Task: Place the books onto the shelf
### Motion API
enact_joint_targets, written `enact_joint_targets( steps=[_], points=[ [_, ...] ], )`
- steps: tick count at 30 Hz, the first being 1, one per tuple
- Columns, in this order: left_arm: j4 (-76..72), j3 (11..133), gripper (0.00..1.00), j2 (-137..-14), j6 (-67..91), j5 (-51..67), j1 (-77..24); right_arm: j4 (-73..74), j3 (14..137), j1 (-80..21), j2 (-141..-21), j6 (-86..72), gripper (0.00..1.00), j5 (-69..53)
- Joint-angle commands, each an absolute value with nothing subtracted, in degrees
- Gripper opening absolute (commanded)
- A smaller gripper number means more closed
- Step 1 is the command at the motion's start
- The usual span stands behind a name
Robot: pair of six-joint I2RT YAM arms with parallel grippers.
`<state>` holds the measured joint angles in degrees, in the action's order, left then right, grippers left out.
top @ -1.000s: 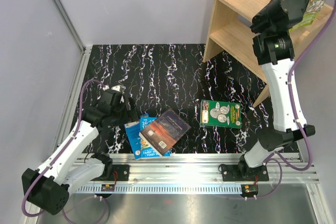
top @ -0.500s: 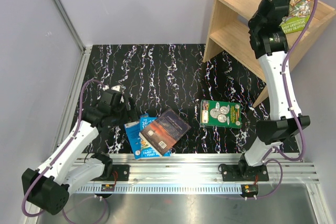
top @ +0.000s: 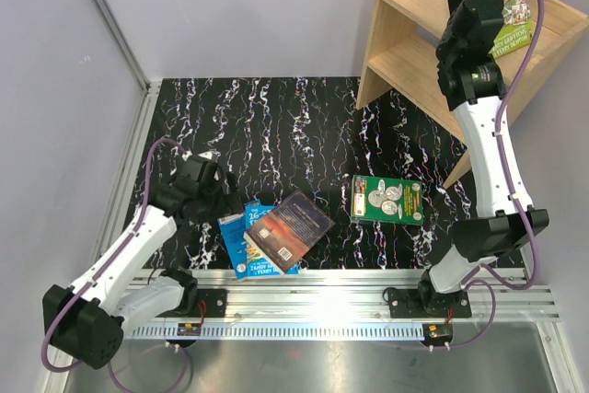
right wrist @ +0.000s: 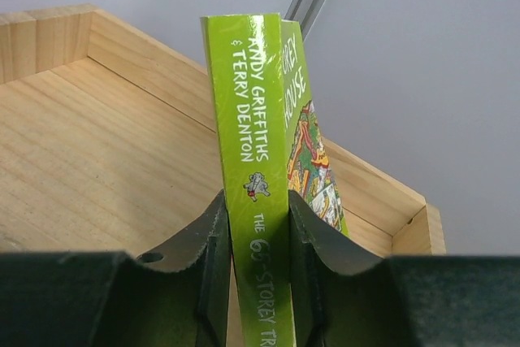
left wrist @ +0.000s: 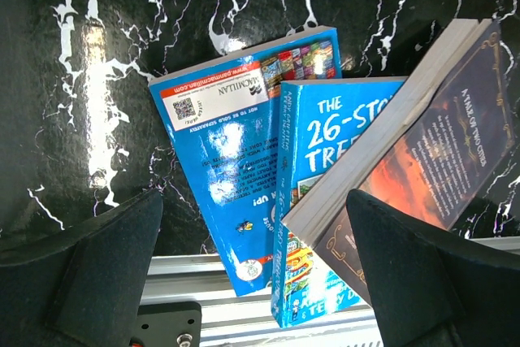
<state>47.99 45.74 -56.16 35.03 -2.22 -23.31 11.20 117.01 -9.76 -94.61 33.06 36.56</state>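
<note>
the lime green book (right wrist: pixel 258 193) stands upright, its spine pinched between the jaws of the right gripper (right wrist: pixel 257 229), above the shelf (right wrist: pixel 97 144) top tier (contact with the wood unclear). under the wide-open left gripper (left wrist: pixel 256 262) lie two blue books (left wrist: pixel 236 144), with a dark brown-red book (left wrist: pixel 439 144) overlapping them. a dark green coin book (top: pixel 387 199) lies well to its right on the counter (top: pixel 276 126).
</note>
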Motion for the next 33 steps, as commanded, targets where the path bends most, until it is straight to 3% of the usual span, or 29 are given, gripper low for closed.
enact_joint_targets(
  steps=[1,15,26,30,31,33],
  points=[
    [48.4,48.3,0.99,-57.1,36.2,-2.7,-23.5,26.0,110.6,-10.2,-99.8,32.3,0.0,44.9],
    [54.0,50.2,0.99,-55.3,37.6,-0.8,-23.4,40.2,106.3,-10.2,-98.5,29.6,0.0,47.6],
    [55.5,51.2,0.99,-54.6,40.2,-0.3,-23.3,35.7,95.9,-8.0,-88.8,32.5,0.01,45.4],
    [56.8,50.2,0.99,-52.6,41.0,0.9,-23.3,33.2,93.6,-6.9,-87.5,33.4,0.09,45.9],
    [57.6,49.9,0.99,-52.0,41.2,0.5,-23.3,32.7,93.5,-6.9,-87.4,33.6,0.14,46.3],
    [58.4,49.5,0.99,-50.4,41.5,0.3,-23.4,32.7,94.5,-6.9,-87.4,33.1,0.34,45.9]
  ],
)
